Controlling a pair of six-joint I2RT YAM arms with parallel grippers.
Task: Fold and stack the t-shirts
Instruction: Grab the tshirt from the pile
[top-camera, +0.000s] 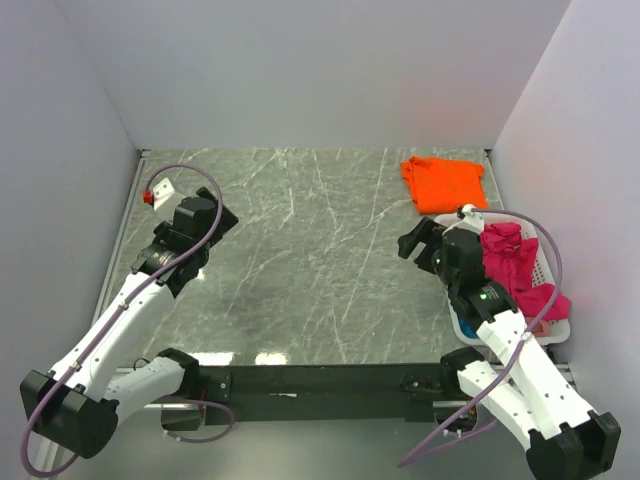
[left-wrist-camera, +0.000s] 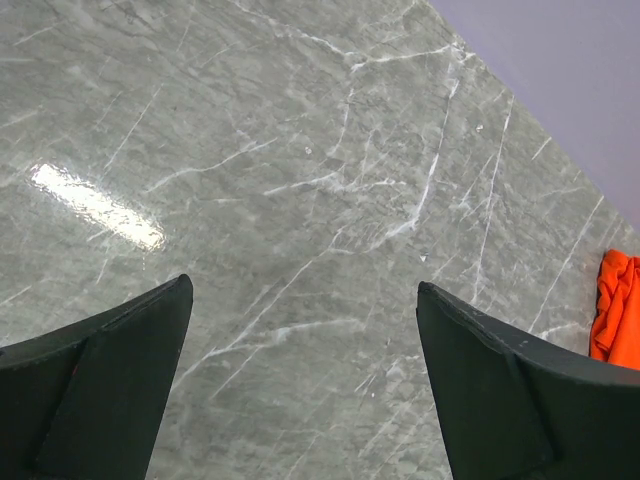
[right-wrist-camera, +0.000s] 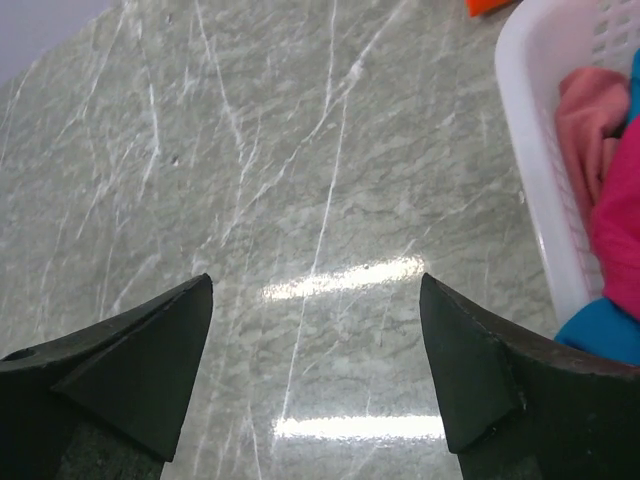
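A bright orange t-shirt lies folded flat at the back right of the marble table; its edge shows at the right of the left wrist view. A crimson-magenta t-shirt lies crumpled in the white basket. The right wrist view shows a dusty pink tee, the magenta one and a teal-blue one inside that basket. My left gripper hangs open over bare table at the left. Just left of the basket, my right gripper is open and holds nothing.
A small red and white object is mounted on my left gripper. Pale walls close in the table on the left, back and right. The basket stands against the right wall beside my right arm.
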